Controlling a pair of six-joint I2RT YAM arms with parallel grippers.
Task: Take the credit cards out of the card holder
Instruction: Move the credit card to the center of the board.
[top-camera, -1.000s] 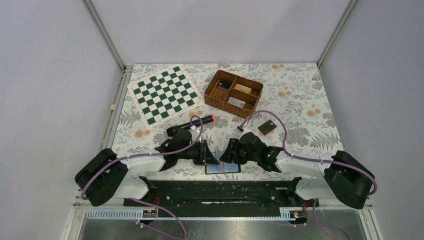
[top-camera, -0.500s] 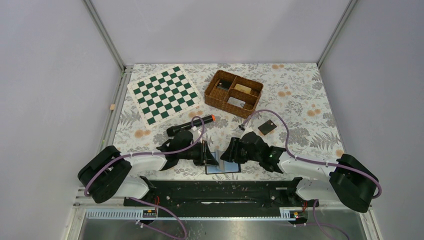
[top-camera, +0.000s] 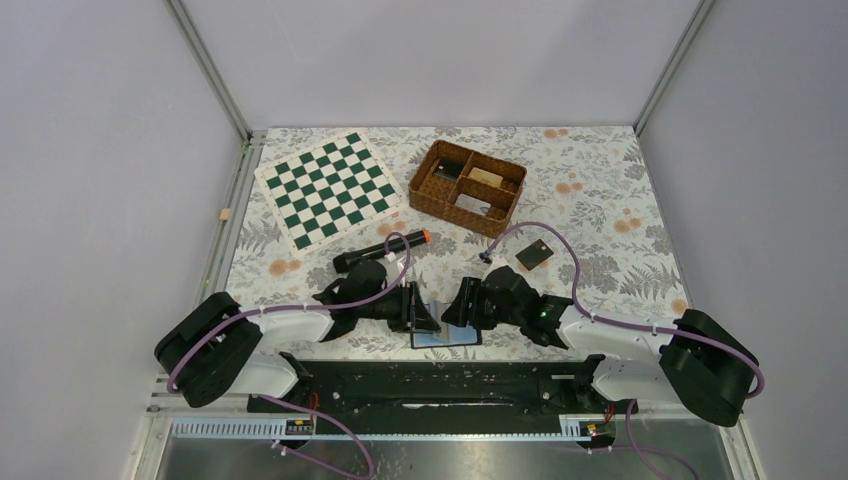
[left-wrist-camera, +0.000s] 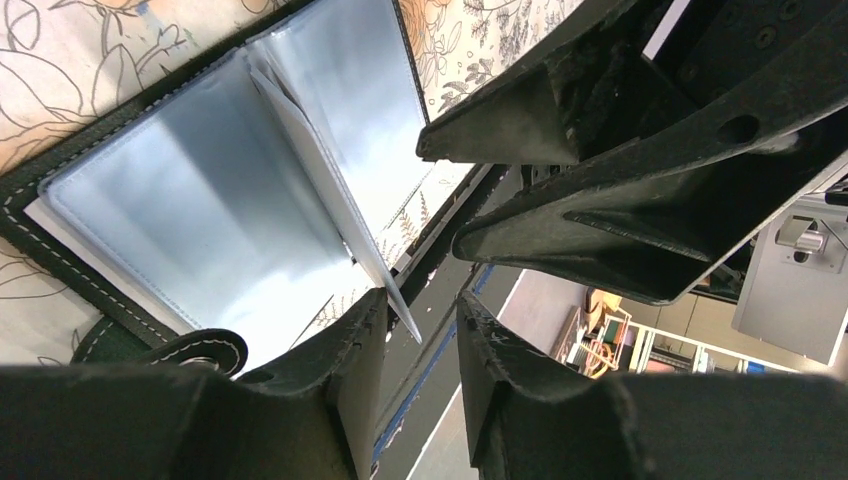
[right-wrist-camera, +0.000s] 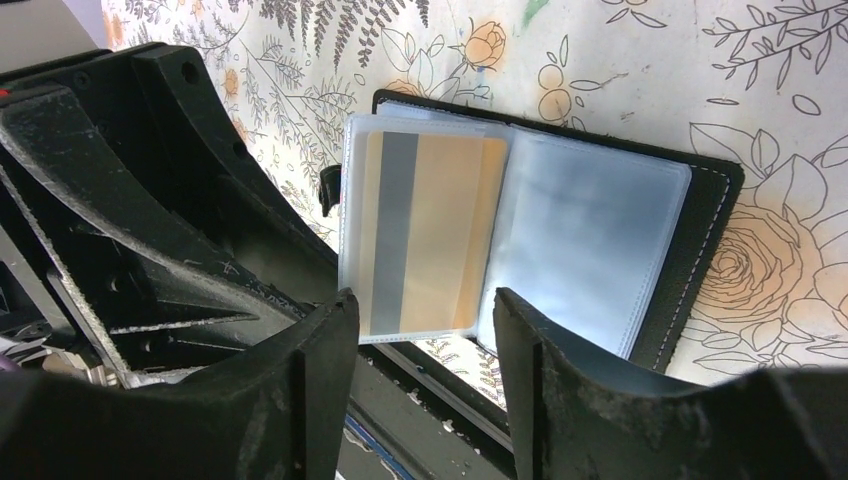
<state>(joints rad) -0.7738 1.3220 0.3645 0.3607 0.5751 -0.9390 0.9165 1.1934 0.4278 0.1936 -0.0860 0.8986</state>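
The card holder (top-camera: 447, 337) lies open at the table's near edge, black-bordered with blue-grey clear sleeves (left-wrist-camera: 200, 220). An orange-yellow credit card (right-wrist-camera: 440, 230) with a grey stripe sits inside the left sleeve leaf. A dark credit card (top-camera: 534, 255) lies loose on the cloth to the right. My left gripper (left-wrist-camera: 420, 300) is open over the holder's left side, and a raised sleeve leaf's corner pokes between its fingers, unclamped. My right gripper (right-wrist-camera: 422, 300) is open, its fingertips straddling the lower edge of the leaf with the card. In the top view the two grippers (top-camera: 428, 318) (top-camera: 455, 312) nearly meet.
A brown wicker basket (top-camera: 467, 185) with compartments stands at the back. A green-and-white chessboard (top-camera: 329, 190) lies at back left. A black cylinder with an orange tip (top-camera: 385, 248) lies just behind the left arm. The table's near edge and black rail (top-camera: 440, 375) run right below the holder.
The left jaws have parted a little around the sleeve leaf. The right arm shifted slightly. The card holder stayed where it was.
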